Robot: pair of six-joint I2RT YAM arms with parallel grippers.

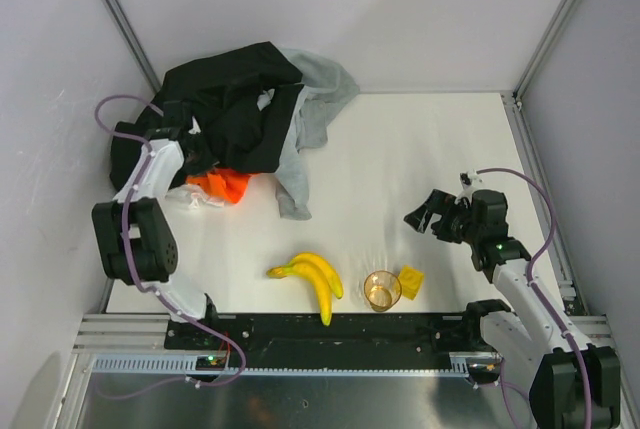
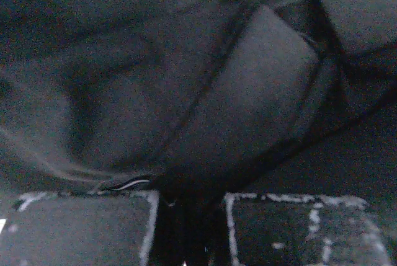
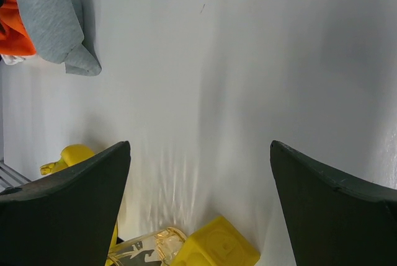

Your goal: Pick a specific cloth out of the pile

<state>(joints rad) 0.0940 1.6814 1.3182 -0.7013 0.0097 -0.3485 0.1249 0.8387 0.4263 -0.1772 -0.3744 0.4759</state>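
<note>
Against left wrist lens: black garment (image 2: 186, 92), view near dark. White cloth (image 1: 200, 201) is probably the sliver at 7 o'clock edge of pile (image 1: 240, 119), under orange cloth (image 1: 222, 185); not out yet. Left gripper (image 1: 195, 154) clamped closed, buried at sliver's 12 o'clock; what it caught unclear. Right gripper (image 3: 200, 145) spread wide, empty, off at 3 o'clock. Pulling cloth free remains.

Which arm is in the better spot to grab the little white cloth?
Left. The left gripper is shut down in the pile, right by the white cloth. The right gripper hangs open over bare table, far from it.
</note>
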